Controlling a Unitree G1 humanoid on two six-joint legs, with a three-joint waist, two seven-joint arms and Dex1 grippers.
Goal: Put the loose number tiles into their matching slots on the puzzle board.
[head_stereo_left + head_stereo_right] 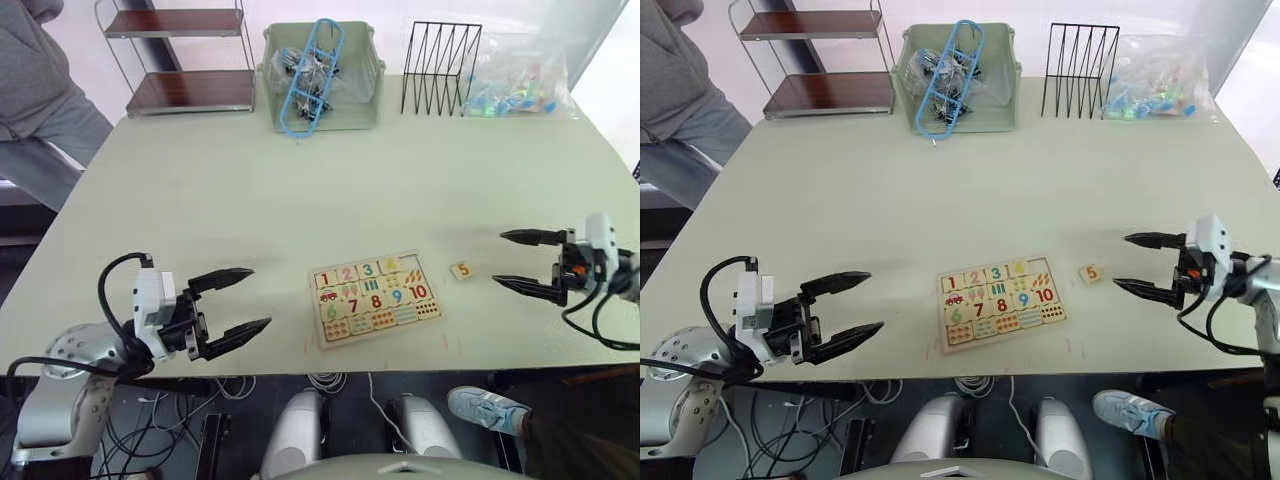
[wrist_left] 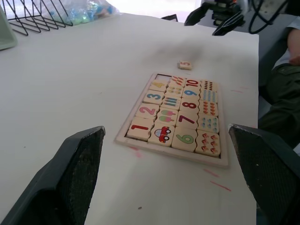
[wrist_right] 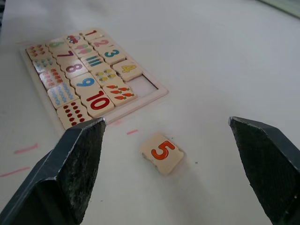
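The puzzle board (image 1: pixel 436 299) lies near the table's front edge, with tiles 1 to 4 seated in its top row and one empty slot (image 3: pixel 143 84) at that row's right end. One loose number tile, an orange 5 (image 1: pixel 462 270), lies flat on the table just right of the board. My right gripper (image 1: pixel 522 262) is open, a short way right of the 5 tile (image 3: pixel 162 153), which lies ahead of its fingers. Left of the board, my left gripper (image 1: pixel 245 298) is open and holds nothing.
Along the table's back edge stand a two-tier shelf (image 1: pixel 185 60), a green bin (image 1: pixel 322 75) with a blue frame in it, a black wire rack (image 1: pixel 440 68) and a clear bag of coloured pieces (image 1: pixel 518 80). A person in grey (image 1: pixel 35 90) stands at the far left.
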